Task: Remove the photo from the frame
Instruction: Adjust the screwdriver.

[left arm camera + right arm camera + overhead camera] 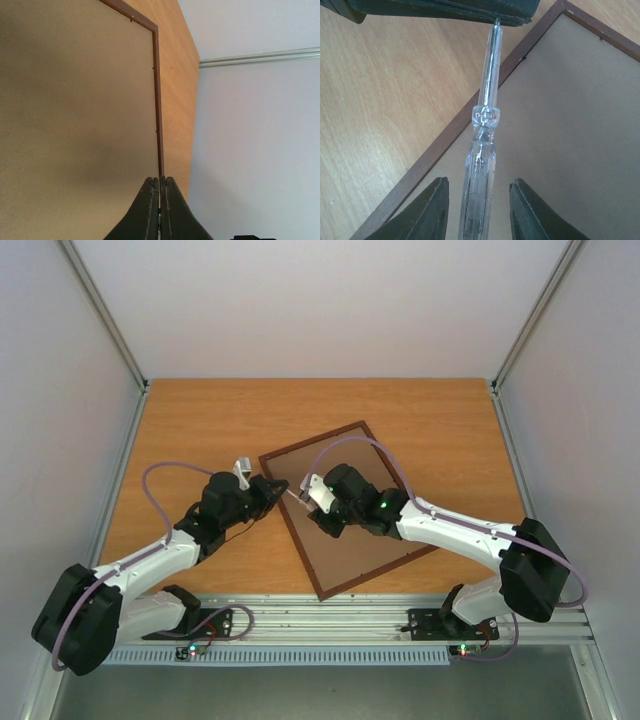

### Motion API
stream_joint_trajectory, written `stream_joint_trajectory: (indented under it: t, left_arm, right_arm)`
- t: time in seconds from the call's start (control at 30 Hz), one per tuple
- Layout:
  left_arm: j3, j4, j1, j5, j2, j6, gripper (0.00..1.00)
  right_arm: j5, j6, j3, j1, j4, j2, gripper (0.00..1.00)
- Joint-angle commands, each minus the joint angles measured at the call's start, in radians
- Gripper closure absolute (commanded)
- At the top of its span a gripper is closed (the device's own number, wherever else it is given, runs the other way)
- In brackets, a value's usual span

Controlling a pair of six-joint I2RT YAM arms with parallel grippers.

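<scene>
The frame [345, 558] lies back up on the table, its brown backing board facing me inside a thin reddish-brown rim [435, 150]. The photo is hidden under the backing. A clear-handled screwdriver [482, 145] hangs over the frame's left edge, between the two grippers. My left gripper [282, 486] is shut on the tip of its metal shaft, which shows at the top of the right wrist view. My right gripper [479, 181] is open, with a jaw on each side of the handle and a gap on both sides. In the left wrist view the left gripper [160, 182] points along the frame's rim [156, 75].
The orange wooden table [200, 420] extends past the frame at the back, left and right. White enclosure walls [320, 300] and metal corner posts stand at the back and sides. A metal rail [330, 615] with the arm bases runs along the near edge.
</scene>
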Motion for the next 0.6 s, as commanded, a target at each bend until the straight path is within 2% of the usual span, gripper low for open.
stream_joint_trajectory:
  t: [0.0, 0.57]
  left_arm:
    - [0.003, 0.104, -0.003, 0.012, 0.018, -0.026, 0.99]
    - [-0.042, 0.148, -0.003, -0.012, 0.017, -0.070, 1.00]
  right_arm:
    - [0.035, -0.012, 0.042, 0.011, 0.013, 0.019, 0.65]
    - [0.059, 0.012, 0.028, 0.013, 0.024, -0.012, 0.82]
